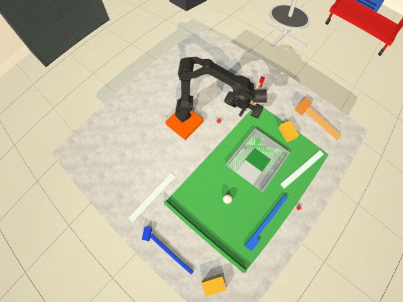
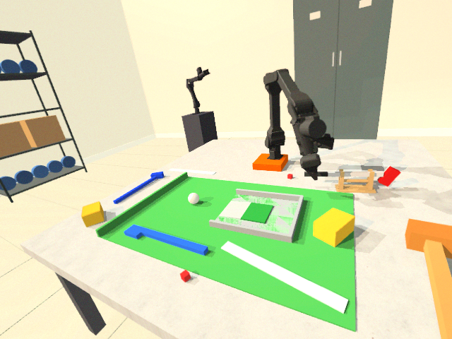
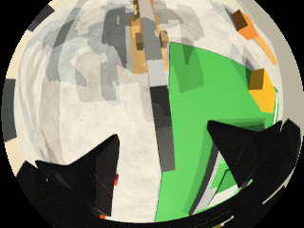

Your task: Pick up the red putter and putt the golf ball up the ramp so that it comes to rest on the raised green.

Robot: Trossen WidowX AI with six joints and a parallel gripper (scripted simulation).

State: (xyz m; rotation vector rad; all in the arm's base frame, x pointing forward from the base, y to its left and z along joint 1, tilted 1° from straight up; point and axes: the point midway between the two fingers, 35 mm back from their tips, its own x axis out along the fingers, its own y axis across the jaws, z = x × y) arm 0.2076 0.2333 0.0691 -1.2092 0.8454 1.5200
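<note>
The red putter [image 1: 261, 82] [image 2: 390, 176] [image 3: 160, 102] lies across a wooden rack [image 2: 356, 189] [image 3: 138, 64], its black handle sticking out toward the arm. My gripper [image 1: 249, 112] [image 2: 314, 174] [image 3: 165, 132] is open and empty. In the wrist view the handle runs between its spread fingertips; exact height above it is unclear. The white golf ball [image 1: 227, 199] [image 2: 193, 198] rests on the green mat [image 1: 208, 182] [image 2: 157, 215] [image 3: 190, 104]. The pale ramp [image 1: 249, 172] [image 2: 232, 209] leads to the raised dark green square [image 1: 257, 159] [image 2: 257, 212] inside grey walls.
A yellow block [image 1: 288, 131] [image 2: 332, 227] [image 3: 262, 92] and an orange mallet [image 1: 303, 106] [image 2: 425, 235] [image 3: 243, 24] lie near the rack. A blue stick [image 1: 268, 221] [image 2: 167, 239] and a white strip [image 1: 301, 169] [image 2: 284, 275] lie on the mat. A small red cube [image 1: 218, 121] [image 2: 289, 176] is near the base.
</note>
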